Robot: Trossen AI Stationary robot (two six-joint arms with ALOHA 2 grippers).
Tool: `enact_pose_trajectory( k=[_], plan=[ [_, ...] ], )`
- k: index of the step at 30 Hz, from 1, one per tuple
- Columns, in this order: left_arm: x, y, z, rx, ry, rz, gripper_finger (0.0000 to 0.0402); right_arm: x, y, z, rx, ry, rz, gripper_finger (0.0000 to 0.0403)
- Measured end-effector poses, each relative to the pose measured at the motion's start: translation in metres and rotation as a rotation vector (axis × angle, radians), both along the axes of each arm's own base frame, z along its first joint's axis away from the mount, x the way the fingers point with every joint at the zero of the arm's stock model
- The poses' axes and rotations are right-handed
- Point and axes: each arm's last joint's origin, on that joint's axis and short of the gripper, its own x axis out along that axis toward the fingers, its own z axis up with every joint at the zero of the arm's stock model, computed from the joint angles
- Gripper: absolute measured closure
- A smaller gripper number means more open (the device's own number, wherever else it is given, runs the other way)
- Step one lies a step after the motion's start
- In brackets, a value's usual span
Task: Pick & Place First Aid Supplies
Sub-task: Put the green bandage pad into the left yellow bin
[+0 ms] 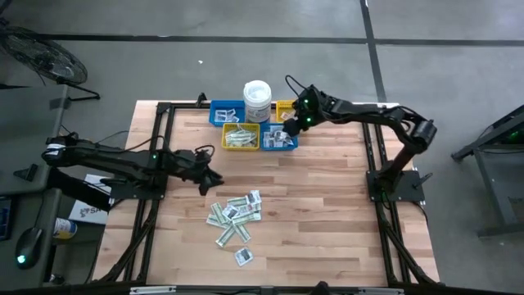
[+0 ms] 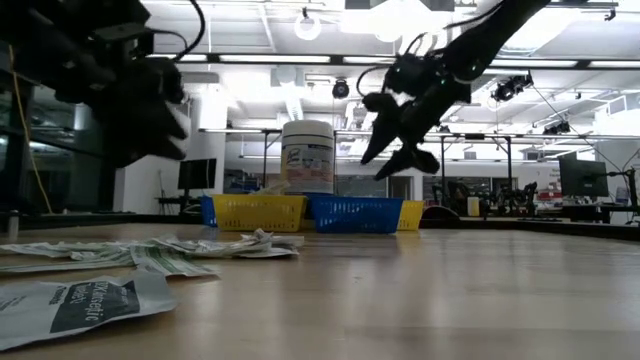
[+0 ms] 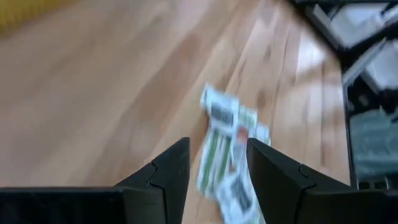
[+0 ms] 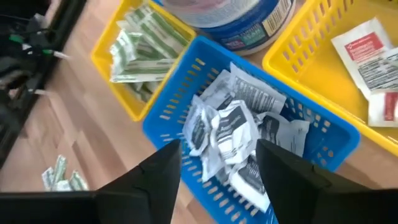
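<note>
We log the right gripper (image 4: 217, 165) hanging over the blue bin (image 4: 168, 106) at the far side of the table (image 1: 327, 205), its fingers spread apart with nothing between them; we judge it stands there because it is at the drop point for white square packets (image 4: 233, 134), which lie heaped and crumpled in that bin directly beneath it. We log the left gripper (image 3: 217, 171) above the bare wood on the table's left, fingers likewise parted and empty, aimed toward the loose pile of packets (image 1: 236, 215) near the front centre; we take this as an approach for the next pick, though no contact shows. The loose pile mixes white squares with dark print and green-and-white strips, overlapping one another, with one white square (image 1: 244, 256) lying apart, nearer the front edge. Containers, far side: a yellow bin (image 4: 115, 65) just beside the blue one holds green-and-white strips (image 4: 146, 40), so the sorting appears to go by packet type. A second yellow bin (image 4: 311, 68) on the blue bin's other side holds a few white packets with red print (image 4: 367, 53). A further blue bin (image 1: 227, 113) sits behind the strip bin; its contents are too small to name. A white lidded tub (image 1: 257, 101) stands upright between the rear bins, closed. We judge the task well under way, with a good share of packets yet on the table.
</note>
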Motion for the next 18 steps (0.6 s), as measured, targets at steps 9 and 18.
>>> enact_pose_trajectory(
  k=[9,18],
  plan=[
    [-0.019,-0.004,-0.022,-0.178,0.311,-0.014,0.0243,-0.027,0.027,0.041,-0.057,0.059,0.034,0.0203],
    [-0.021,-0.006,-0.023,-0.301,0.351,-0.044,0.0243,-0.042,0.056,0.068,-0.119,0.086,0.047,0.0203]
  ],
)
